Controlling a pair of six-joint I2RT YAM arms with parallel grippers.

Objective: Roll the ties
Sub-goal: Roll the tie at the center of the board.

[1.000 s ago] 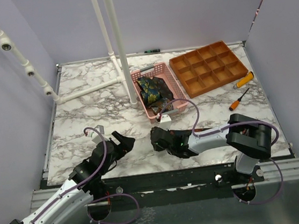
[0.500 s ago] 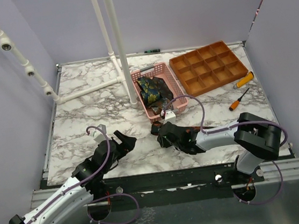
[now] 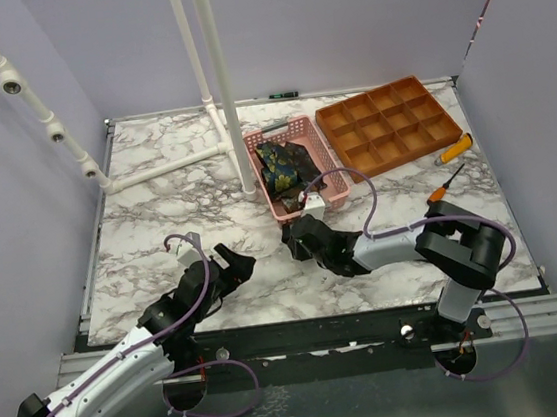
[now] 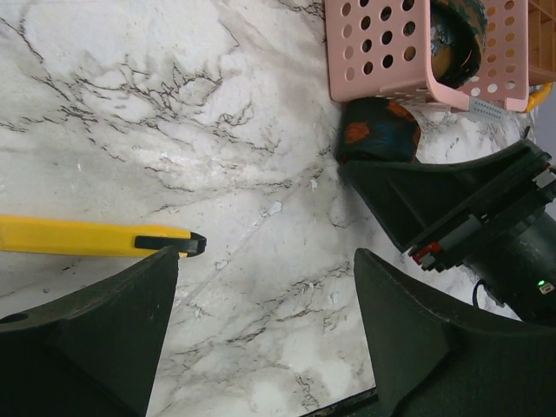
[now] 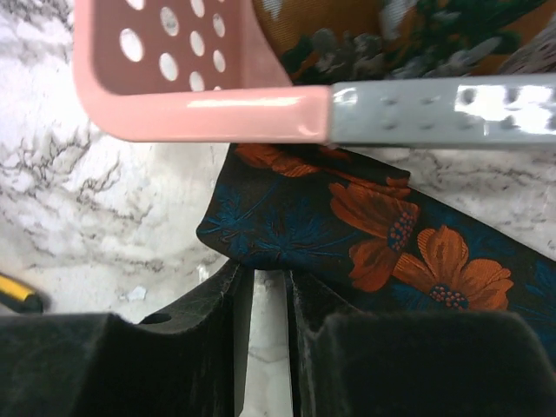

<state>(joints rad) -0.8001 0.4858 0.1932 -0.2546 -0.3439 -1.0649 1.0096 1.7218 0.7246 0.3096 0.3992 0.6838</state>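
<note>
Beside the basket (image 5: 200,113), flowered tie (image 5: 347,226) runs along its rim.

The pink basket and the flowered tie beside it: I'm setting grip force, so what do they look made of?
The pink basket looks like moulded plastic, smooth and semi-gloss, with round holes and a soft highlight along its rim. The flowered tie looks like woven fabric, possibly silk or polyester, with a faint sheen and soft folds.

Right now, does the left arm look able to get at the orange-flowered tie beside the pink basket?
Probably yes: bare marble lies between the open left gripper and the orange-flowered tie, though the right gripper crowds one side and the pink basket another.
</note>
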